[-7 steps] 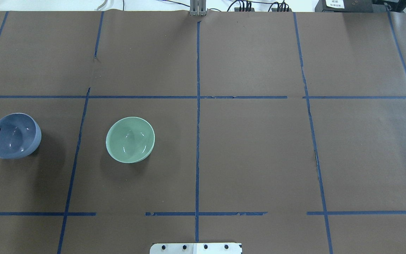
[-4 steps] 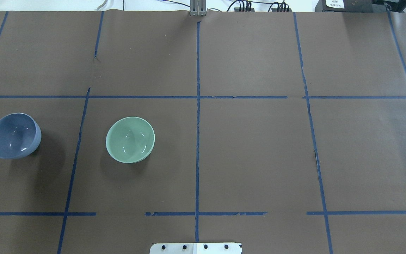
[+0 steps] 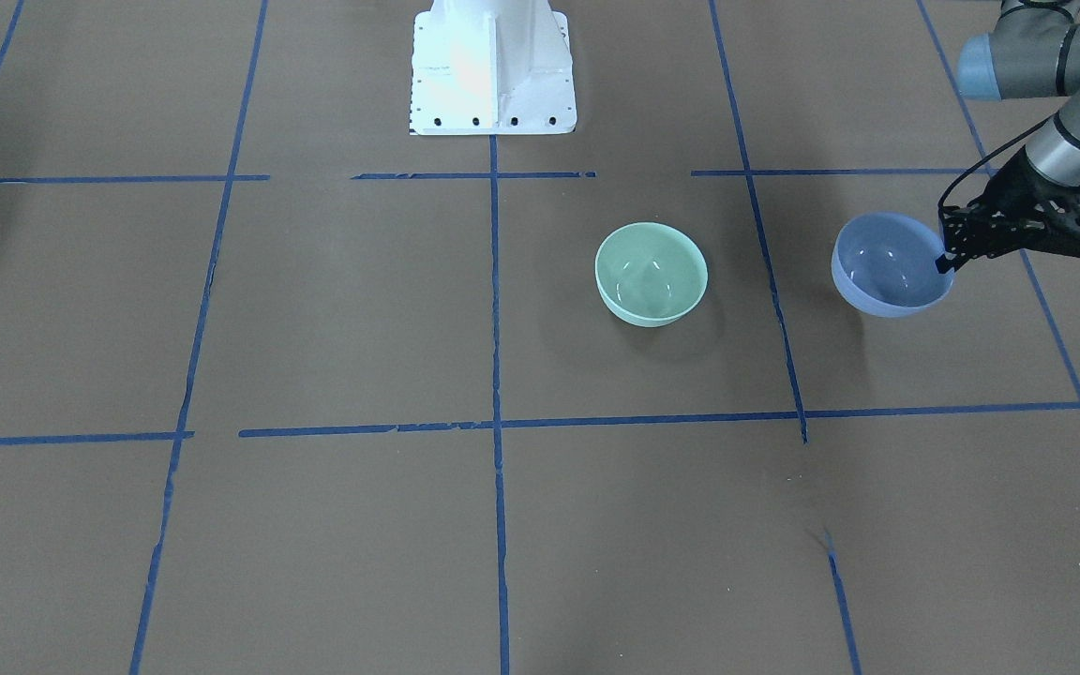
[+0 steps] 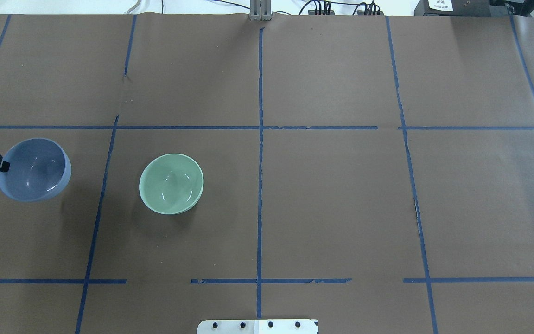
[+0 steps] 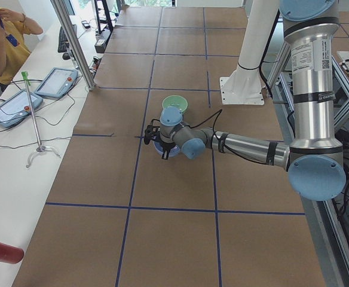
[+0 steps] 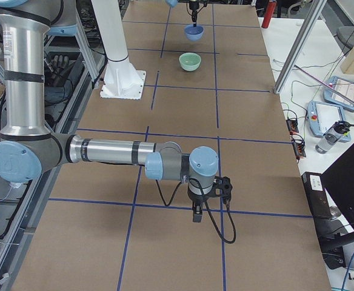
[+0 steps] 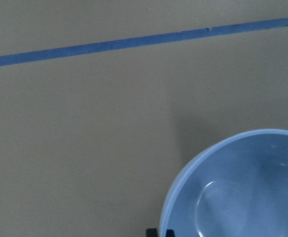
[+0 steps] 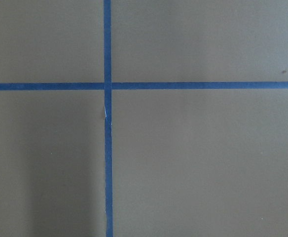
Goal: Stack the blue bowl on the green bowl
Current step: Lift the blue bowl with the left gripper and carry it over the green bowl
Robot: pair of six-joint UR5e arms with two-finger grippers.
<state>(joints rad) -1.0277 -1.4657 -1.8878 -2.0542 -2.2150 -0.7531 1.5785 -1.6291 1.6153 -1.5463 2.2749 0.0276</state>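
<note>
The blue bowl (image 4: 34, 170) hangs by its left rim from my left gripper (image 4: 2, 164), which is shut on that rim. The bowl is off the table, with its shadow below and to the right. From the front, the left gripper (image 3: 948, 258) pinches the bowl's (image 3: 889, 264) right edge. The left wrist view shows the bowl (image 7: 237, 187) at lower right. The green bowl (image 4: 171, 183) stands upright and empty on the table to the right of the blue bowl; it also shows in the front view (image 3: 651, 273). My right gripper (image 6: 196, 213) hovers far off over bare table; I cannot tell its state.
Brown paper with blue tape lines (image 4: 260, 139) covers the table. The robot's white base (image 3: 491, 66) stands at the near edge. An operator's bench with tablets (image 5: 37, 92) runs along the far side. A thin stand (image 5: 34, 119) is on it.
The blue bowl has risen off the table in the left gripper and shifted slightly right, toward the green bowl. The green bowl has not moved.
</note>
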